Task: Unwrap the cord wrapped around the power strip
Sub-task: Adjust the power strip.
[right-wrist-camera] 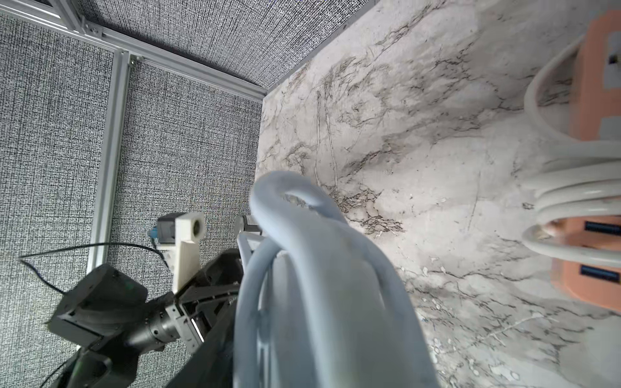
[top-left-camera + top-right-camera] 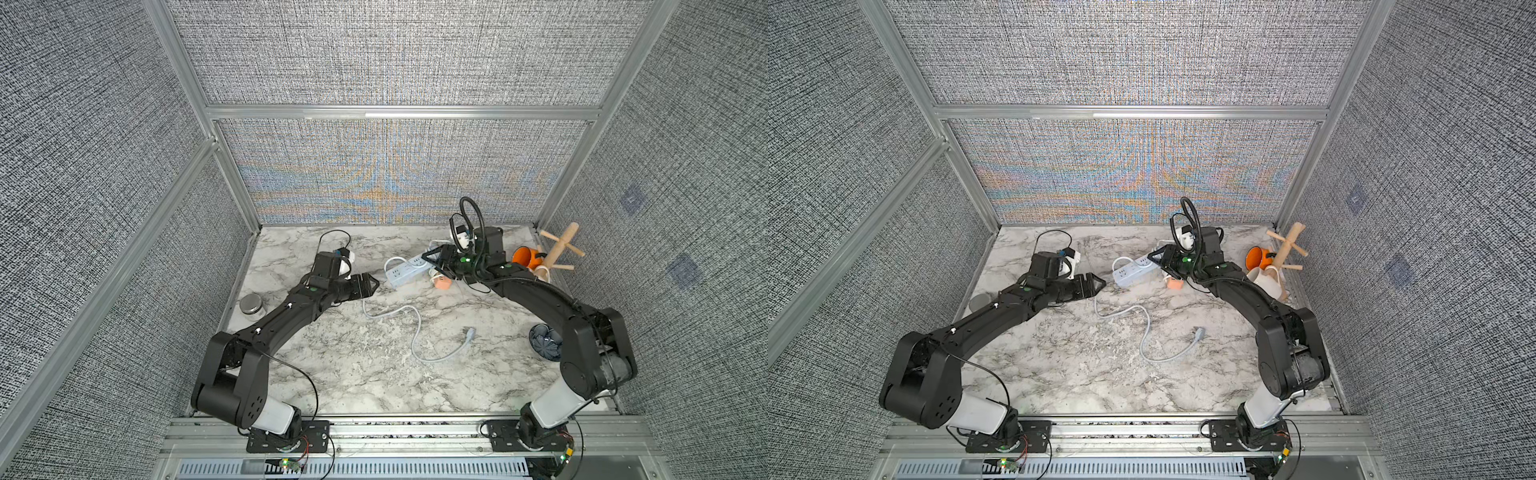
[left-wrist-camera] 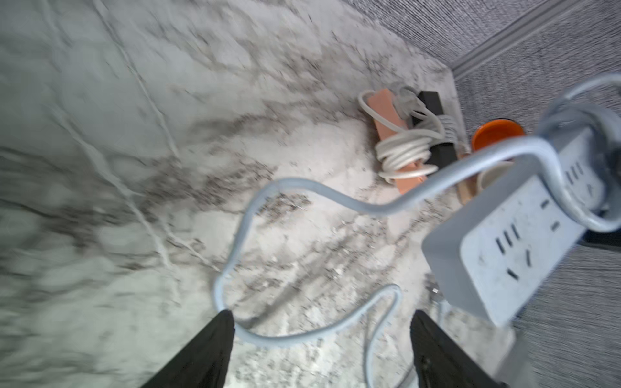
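The grey-blue power strip [image 2: 409, 272] [image 2: 1133, 274] is held slantwise above the back of the marble table. My right gripper [image 2: 430, 257] [image 2: 1152, 257] is shut on its right end. In the right wrist view a loop of its cord [image 1: 292, 188] fills the space between the jaws. The cord [image 2: 415, 328] [image 2: 1144, 328] trails loose across the table to its plug [image 2: 469, 334]. My left gripper [image 2: 372, 284] [image 3: 322, 315] stands open just left of the strip [image 3: 514, 248]. The cord [image 3: 302, 183] runs slack below its fingertips [image 3: 218, 336], ungripped.
A small orange power strip [image 2: 441, 282] [image 3: 396, 141] wound with white cord lies by the right gripper. An orange mug [image 2: 524, 257], a white mug [image 2: 542, 272] and a wooden mug tree [image 2: 559, 249] stand at the back right. There is a blue bowl [image 2: 544, 340] at the right edge and a jar [image 2: 250, 306] at the left edge.
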